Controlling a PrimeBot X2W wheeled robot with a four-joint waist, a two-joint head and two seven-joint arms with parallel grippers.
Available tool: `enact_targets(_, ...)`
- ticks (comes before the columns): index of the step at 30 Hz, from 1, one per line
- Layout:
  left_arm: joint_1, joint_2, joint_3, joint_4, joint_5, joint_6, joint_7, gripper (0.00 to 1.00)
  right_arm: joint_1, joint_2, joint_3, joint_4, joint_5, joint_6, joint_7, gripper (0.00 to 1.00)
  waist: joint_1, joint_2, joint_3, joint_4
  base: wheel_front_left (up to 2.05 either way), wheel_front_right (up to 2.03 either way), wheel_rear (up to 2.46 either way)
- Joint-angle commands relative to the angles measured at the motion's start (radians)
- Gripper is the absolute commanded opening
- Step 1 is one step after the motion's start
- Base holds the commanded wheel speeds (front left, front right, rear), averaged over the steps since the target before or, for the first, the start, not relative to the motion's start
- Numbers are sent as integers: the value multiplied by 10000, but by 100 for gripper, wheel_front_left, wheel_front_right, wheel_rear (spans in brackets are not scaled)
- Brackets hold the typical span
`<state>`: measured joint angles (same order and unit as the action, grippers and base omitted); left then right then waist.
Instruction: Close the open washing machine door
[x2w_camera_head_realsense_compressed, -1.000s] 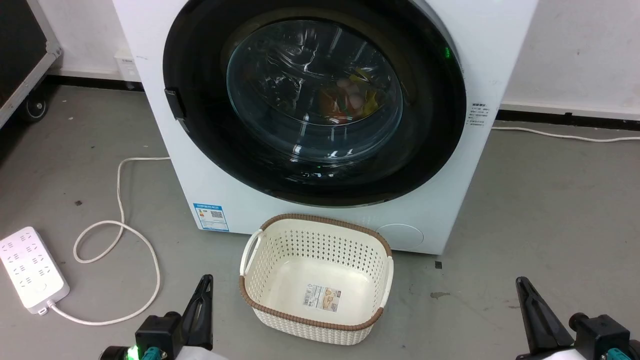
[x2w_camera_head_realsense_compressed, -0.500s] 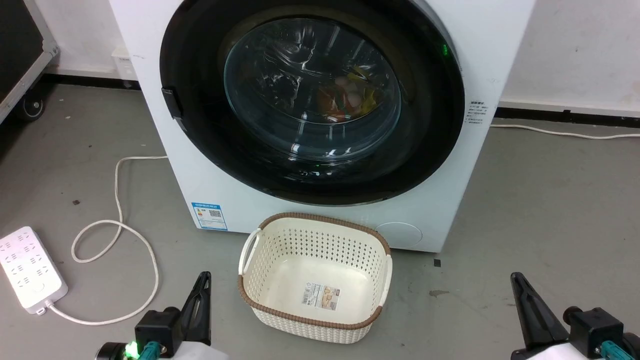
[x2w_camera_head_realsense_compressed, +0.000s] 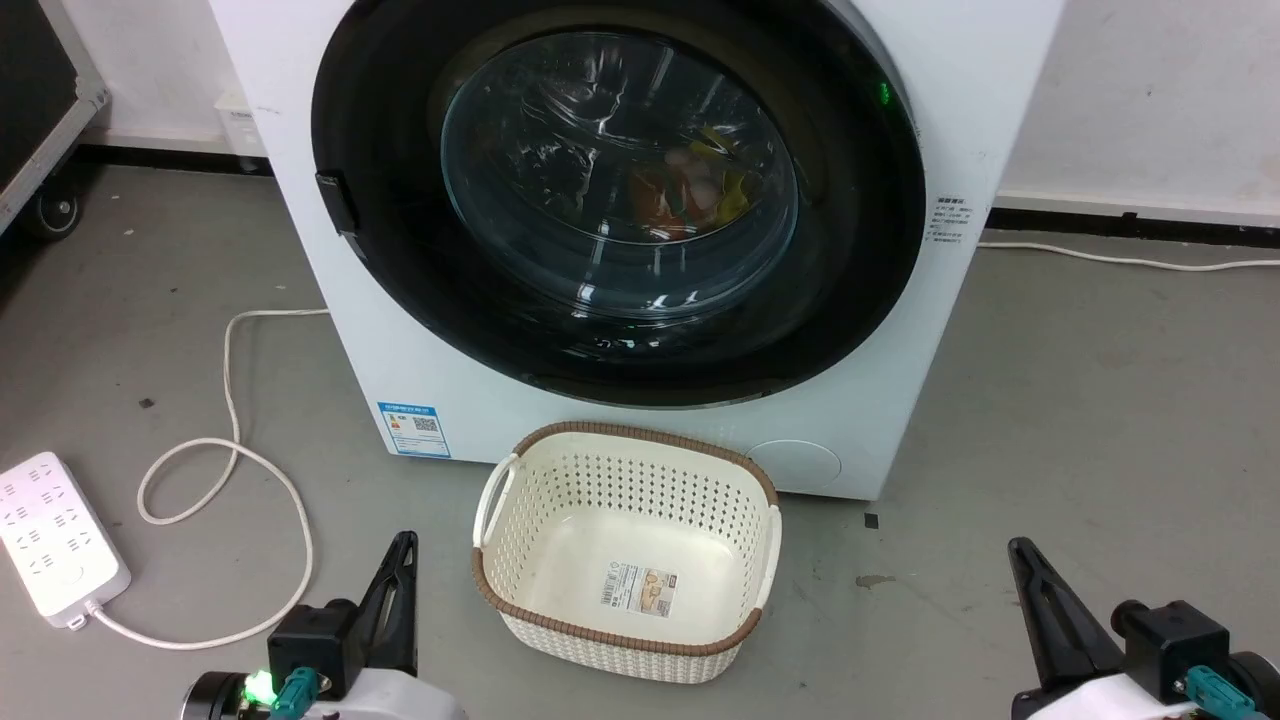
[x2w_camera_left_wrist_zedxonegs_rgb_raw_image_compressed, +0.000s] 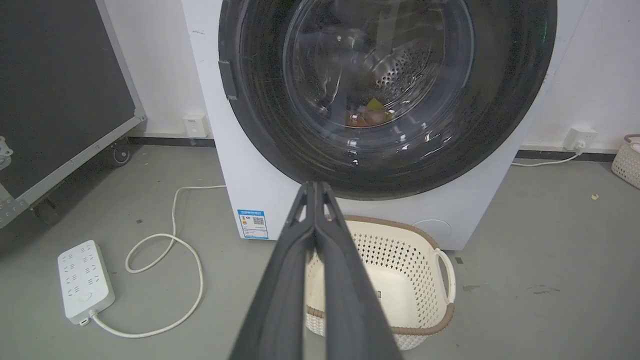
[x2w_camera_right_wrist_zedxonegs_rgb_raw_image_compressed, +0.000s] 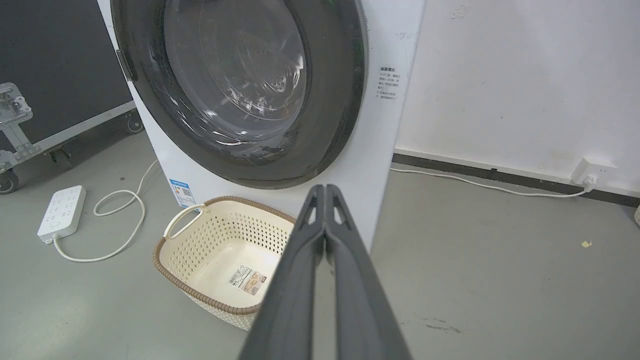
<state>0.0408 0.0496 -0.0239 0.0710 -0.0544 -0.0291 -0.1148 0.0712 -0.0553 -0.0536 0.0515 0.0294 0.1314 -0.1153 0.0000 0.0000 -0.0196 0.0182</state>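
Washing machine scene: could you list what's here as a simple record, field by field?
door: looks shut, flush with the washer front
load: coloured items seen through the door
basket: empty, on floor before washer
power strip: floor, left of the washer
left end effector: shut, low, holding nothing
right end effector: shut, low, holding nothing

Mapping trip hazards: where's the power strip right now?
Head view, far left: the white power strip lies flat on the grey floor, well to the left of the washing machine and the cream basket.
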Motion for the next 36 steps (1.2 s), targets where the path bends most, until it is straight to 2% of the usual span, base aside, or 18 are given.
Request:
enact_targets(1,-135,4,17,-85,57,52,45,0,-200,29,40,-100,-67,-4,47,0,0,0,5,-4,0,0,0)
enact_targets(36,-322,6,169,-514,391,216,801,0,-551,44,380,-384,-223,-6,806,0,0,0,136,-126,0,0,0)
